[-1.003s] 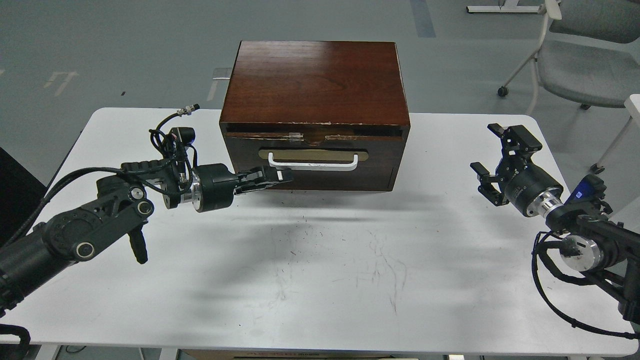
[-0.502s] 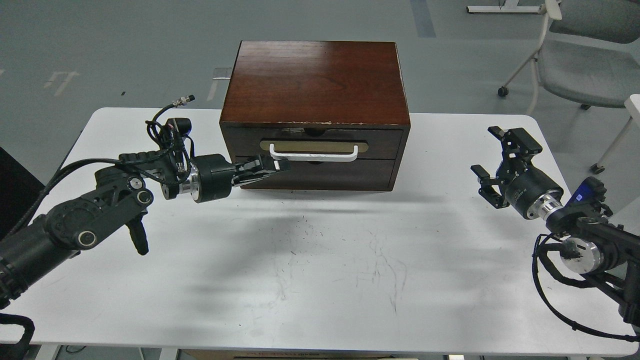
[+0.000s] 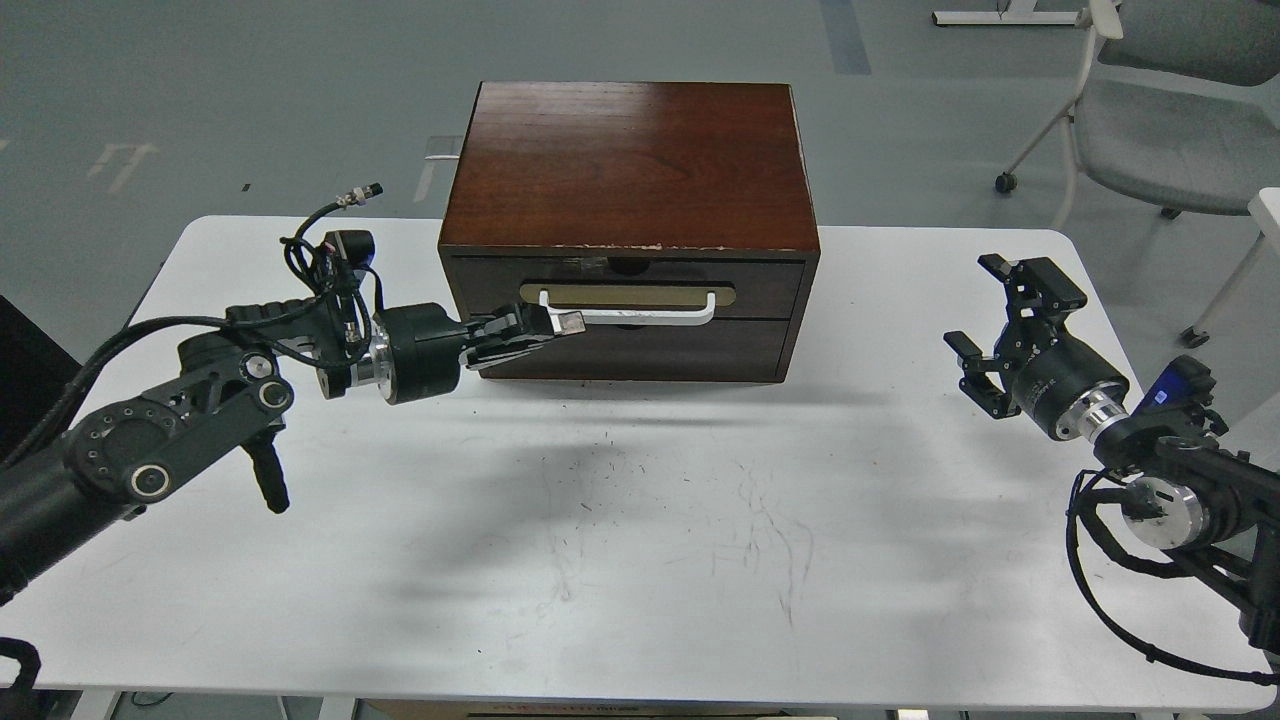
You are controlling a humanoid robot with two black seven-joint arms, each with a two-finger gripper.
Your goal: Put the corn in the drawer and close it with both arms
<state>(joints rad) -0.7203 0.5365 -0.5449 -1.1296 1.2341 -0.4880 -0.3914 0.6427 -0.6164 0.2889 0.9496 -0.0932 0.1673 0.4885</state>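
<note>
Drawer (image 3: 627, 290) sits flush in the cabinet (image 3: 630, 160) on the bench (image 3: 640, 560); corn not visible. Left gripper (image 3: 560, 322) at the handle's (image 3: 628, 308) left end, jaws pressed together. Right gripper (image 3: 1000, 310) well apart, jaws spread.

Single head view, high behind the worktop (image 3: 640, 560), facing forward and down at the drawer (image 3: 628, 290) cabinet, mid-range.

Two black arms (image 3: 150, 450), silver wrist rings, looped black cables, perforated joint housings.
</note>
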